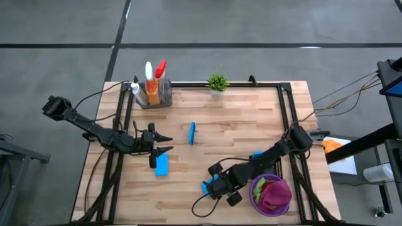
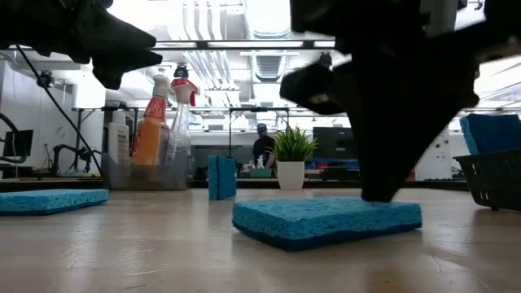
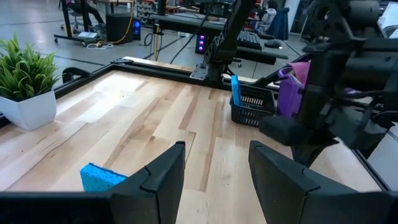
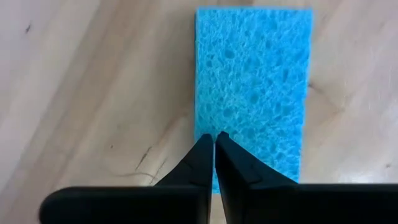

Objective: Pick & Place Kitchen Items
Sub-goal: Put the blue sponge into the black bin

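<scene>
Your right arm reached low across the lower centre of the high view, its right gripper pinched closed, tips on the near edge of a blue sponge lying flat on the table. Your left gripper hovered at left centre with fingers spread apart, above a second sponge.

The pale butcher-block surface fills the middle of the high view, framed by a dark rail. At its upper left edge stands a clear bin holding spray bottles; a small potted plant sits at the upper centre. One blue sponge stands on edge near the middle, a second sponge lies flat at lower left of centre, and a third sponge lies lower centre. At lower right sits a purple bowl of cloths, with what seems a dark basket beside it.
</scene>
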